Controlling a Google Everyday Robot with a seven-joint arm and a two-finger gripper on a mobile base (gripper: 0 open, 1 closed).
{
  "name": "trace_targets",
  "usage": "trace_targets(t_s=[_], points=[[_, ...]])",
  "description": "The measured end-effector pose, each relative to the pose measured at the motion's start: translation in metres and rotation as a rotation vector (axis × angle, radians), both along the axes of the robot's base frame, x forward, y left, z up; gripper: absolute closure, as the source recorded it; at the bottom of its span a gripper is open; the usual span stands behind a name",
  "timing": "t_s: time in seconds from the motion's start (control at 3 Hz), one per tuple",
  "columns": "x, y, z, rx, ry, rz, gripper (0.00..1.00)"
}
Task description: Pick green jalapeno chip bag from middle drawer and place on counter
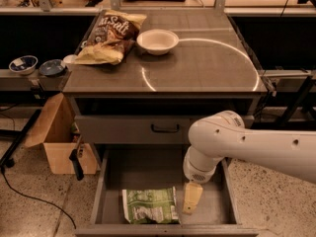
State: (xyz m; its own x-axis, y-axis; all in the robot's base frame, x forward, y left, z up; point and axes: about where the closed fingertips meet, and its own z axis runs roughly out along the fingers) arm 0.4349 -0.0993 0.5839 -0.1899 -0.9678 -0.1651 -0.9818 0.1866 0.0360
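Note:
The green jalapeno chip bag [150,205] lies flat on the floor of the open middle drawer [131,172], near its front edge. My gripper [192,198] hangs from the white arm down into the drawer, just right of the bag, its pale fingers pointing down at the drawer floor. Nothing shows in it. The counter [207,63] is the grey-brown cabinet top above, with a pale curved arc mark.
A brown-and-yellow "Salt" bag [109,36] and a white bowl [157,41] sit at the counter's back left. The closed drawer front with a black handle [165,129] is above the open drawer. A cardboard box [57,137] stands on the floor at left.

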Motion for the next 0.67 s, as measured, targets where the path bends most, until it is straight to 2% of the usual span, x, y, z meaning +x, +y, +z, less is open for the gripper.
trace_targets(t_s=[0.33,0.67], points=[[0.0,0.0,0.0,0.0,0.0,0.0,0.0],[0.0036,0.003,-0.008,0.037,0.001,0.016,0.0]])
